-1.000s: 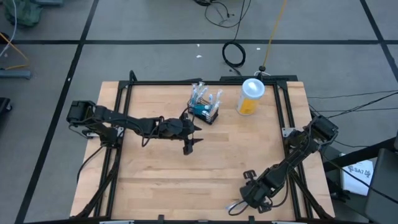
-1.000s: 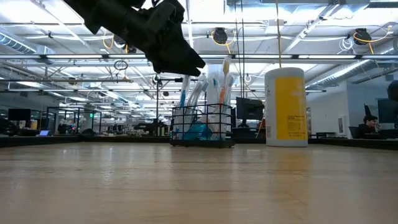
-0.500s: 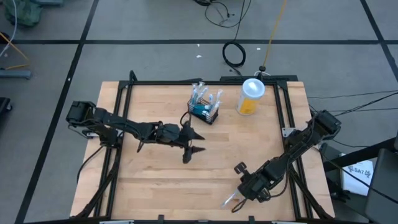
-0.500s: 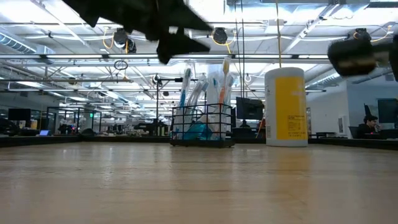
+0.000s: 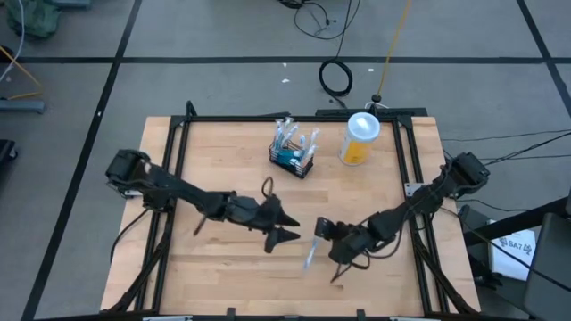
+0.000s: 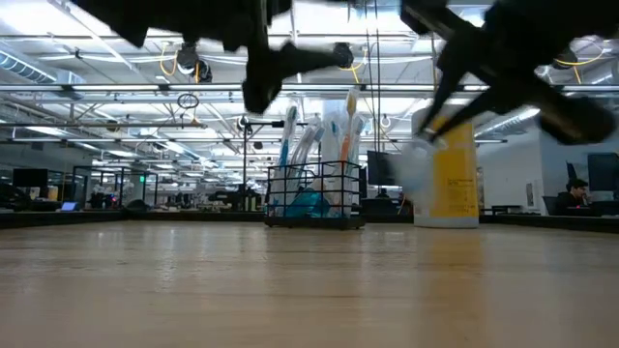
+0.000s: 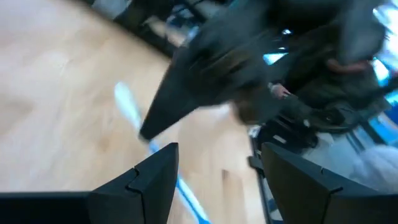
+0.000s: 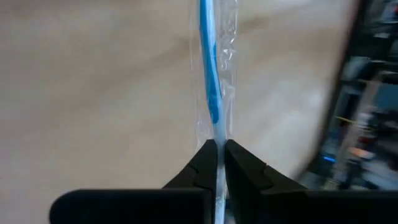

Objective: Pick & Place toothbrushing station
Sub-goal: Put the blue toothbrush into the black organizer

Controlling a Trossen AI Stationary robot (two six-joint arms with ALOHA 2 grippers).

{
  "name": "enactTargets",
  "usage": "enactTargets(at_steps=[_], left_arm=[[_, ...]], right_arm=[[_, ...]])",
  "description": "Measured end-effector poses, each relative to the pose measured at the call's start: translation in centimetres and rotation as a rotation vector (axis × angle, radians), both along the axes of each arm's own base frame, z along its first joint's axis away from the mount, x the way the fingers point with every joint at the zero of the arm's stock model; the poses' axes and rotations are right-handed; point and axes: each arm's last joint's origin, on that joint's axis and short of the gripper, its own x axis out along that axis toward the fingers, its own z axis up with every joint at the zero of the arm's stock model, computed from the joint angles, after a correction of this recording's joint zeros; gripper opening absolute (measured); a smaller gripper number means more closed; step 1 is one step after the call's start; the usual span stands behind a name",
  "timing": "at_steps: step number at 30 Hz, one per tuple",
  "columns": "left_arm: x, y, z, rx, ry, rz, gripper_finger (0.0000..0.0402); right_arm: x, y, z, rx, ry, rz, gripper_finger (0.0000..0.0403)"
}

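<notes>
Both arms are blurred in the low view, and the left wrist view is smeared. The right gripper (image 5: 323,234) is seen above the middle of the table (image 5: 223,134); its two fingers are clamped on one wrapped blue toothbrush (image 8: 211,93), held by its end, with the rest jutting out past the fingertips. The same toothbrush is seen as a pale stick over the table in the high view. The left gripper (image 5: 284,226) hangs just beside it, its fingers spread apart and holding nothing. One black wire basket (image 5: 294,161) stands near the table's far edge, with several toothbrushes upright in it; the exact count cannot be made out. One yellow cup (image 5: 359,139) with a white lid stands beside the basket, apart from it.
</notes>
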Motion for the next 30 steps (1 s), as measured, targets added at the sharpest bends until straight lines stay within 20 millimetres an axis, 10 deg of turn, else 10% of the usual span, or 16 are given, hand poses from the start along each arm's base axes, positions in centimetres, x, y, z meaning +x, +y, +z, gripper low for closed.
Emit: enactTargets(at_steps=[10,21,30], left_arm=[[2.4,0.9,-6.7,-0.207,0.097,0.199,0.0237],[3.3,3.6,-7.1,-0.17,0.045,0.139,0.023],[3.4,3.9,-7.1,-0.178,0.053,0.114,0.0106]], right_arm=[[2.1,-2.5,0.8,-0.13,-0.072,0.043,0.0011],[2.6,-2.8,1.2,-0.157,-0.102,0.068,0.0011],[2.6,-2.8,1.2,-0.156,-0.101,0.068,0.0022]])
